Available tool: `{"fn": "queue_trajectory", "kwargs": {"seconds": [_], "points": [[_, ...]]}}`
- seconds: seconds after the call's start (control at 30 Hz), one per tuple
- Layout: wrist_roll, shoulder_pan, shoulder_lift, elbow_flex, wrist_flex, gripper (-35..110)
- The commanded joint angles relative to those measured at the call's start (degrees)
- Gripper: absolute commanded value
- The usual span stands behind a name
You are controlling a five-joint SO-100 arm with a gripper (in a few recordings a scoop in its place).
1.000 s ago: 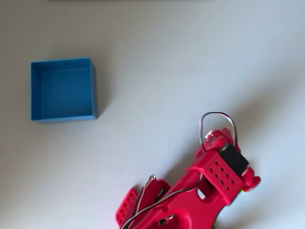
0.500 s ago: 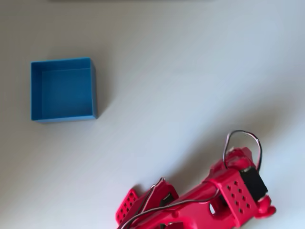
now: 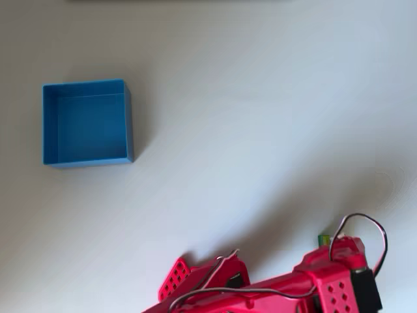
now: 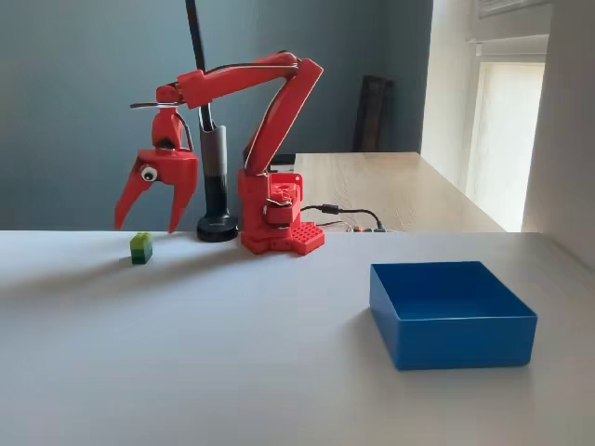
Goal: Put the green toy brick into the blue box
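Note:
The green toy brick (image 4: 141,248) sits on the white table at the left of the fixed view; in the overhead view only a sliver of the brick (image 3: 322,240) peeks out beside the red arm. My red gripper (image 4: 147,226) hangs open just above and slightly behind the brick, fingers spread, holding nothing. The blue box (image 4: 449,313) stands empty at the right front of the fixed view, and the box (image 3: 86,122) lies at the upper left in the overhead view, far from the gripper.
The arm's red base (image 4: 276,223) and a black pole stand (image 4: 216,186) sit at the table's back edge. A wooden table (image 4: 390,190) lies behind. White tabletop (image 3: 247,117) stretches between brick and box.
The arm has swung toward the lower right of the overhead view, uncovering a sliver of the green brick. The box has not moved.

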Motion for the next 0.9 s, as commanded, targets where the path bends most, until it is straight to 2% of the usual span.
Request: {"fn": "queue_trajectory", "kwargs": {"seconds": [0.0, 0.6, 0.87], "points": [[-1.32, 2.64, 0.79, -0.18, -2.99, 35], [-1.58, -1.93, 0.79, 10.46, -12.66, 36], [0.62, -3.34, 0.79, 12.04, -13.54, 28]]}}
